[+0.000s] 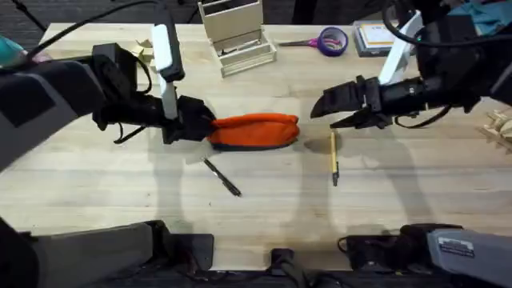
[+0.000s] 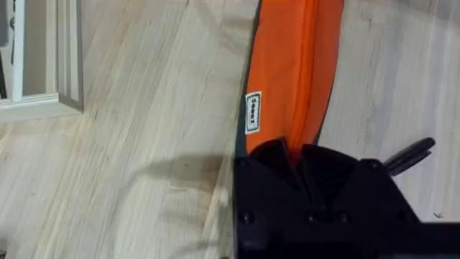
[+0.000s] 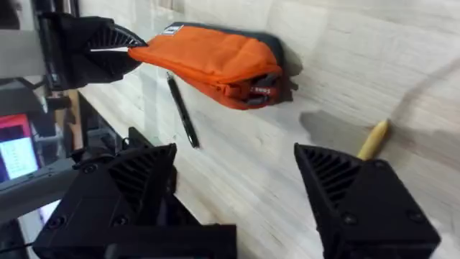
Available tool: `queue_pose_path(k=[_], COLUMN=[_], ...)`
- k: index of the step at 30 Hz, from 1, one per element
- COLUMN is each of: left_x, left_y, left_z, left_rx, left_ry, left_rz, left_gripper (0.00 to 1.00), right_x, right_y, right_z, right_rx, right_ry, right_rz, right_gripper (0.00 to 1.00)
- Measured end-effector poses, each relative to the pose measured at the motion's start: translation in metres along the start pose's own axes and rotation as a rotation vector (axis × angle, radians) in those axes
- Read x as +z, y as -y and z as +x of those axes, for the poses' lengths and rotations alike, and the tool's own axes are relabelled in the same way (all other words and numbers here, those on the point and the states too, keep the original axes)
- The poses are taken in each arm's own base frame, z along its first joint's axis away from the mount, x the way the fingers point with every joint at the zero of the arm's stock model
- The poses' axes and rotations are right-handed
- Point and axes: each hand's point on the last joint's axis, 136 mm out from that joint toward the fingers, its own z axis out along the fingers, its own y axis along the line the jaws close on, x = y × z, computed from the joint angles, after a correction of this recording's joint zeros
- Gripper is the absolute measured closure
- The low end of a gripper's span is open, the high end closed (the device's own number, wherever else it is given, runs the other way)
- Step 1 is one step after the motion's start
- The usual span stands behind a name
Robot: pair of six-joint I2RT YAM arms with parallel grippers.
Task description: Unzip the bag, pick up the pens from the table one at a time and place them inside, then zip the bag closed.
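The orange bag (image 1: 254, 130) lies in the middle of the table (image 1: 96, 192), its zipper shut as far as I can see. My left gripper (image 1: 210, 124) is shut on the bag's left end; in the left wrist view its black fingers (image 2: 287, 155) pinch the orange fabric (image 2: 291, 65). My right gripper (image 1: 320, 110) hovers open just right of the bag, fingers (image 3: 144, 176) spread wide. The bag's zipper end (image 3: 255, 90) lies ahead of it. A black pen (image 1: 222, 177) lies in front of the bag. The tan pen (image 1: 334, 157) lies below the right gripper.
A white wooden organizer (image 1: 236, 36) stands at the back centre. Purple-handled scissors (image 1: 328, 40) and a notepad (image 1: 376, 36) lie at the back right. Small wooden pieces (image 1: 500, 128) sit at the right edge. The front of the table has free room.
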Motion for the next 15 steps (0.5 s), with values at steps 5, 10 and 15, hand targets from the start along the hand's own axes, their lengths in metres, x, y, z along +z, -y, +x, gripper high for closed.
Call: queue_pose_path(k=[5,10,15], left_x=[0.000,0.000,0.000], left_y=[0.000,0.000,0.000], left_z=[0.000,0.000,0.000], left_rx=[0.000,0.000,0.000], left_ry=[0.000,0.000,0.000], left_rz=[0.000,0.000,0.000], left_gripper=[0.958,0.958,0.958], right_x=[0.007,0.013,0.019], right_y=[0.001,0.000,0.004], right_z=[-0.003,-0.006,-0.006], right_rx=[0.010,0.010,0.033], right_ry=[-0.015,-0.019,-0.039], right_rz=[-0.038,-0.079,-0.096], right_gripper=[0.005,0.004,0.005])
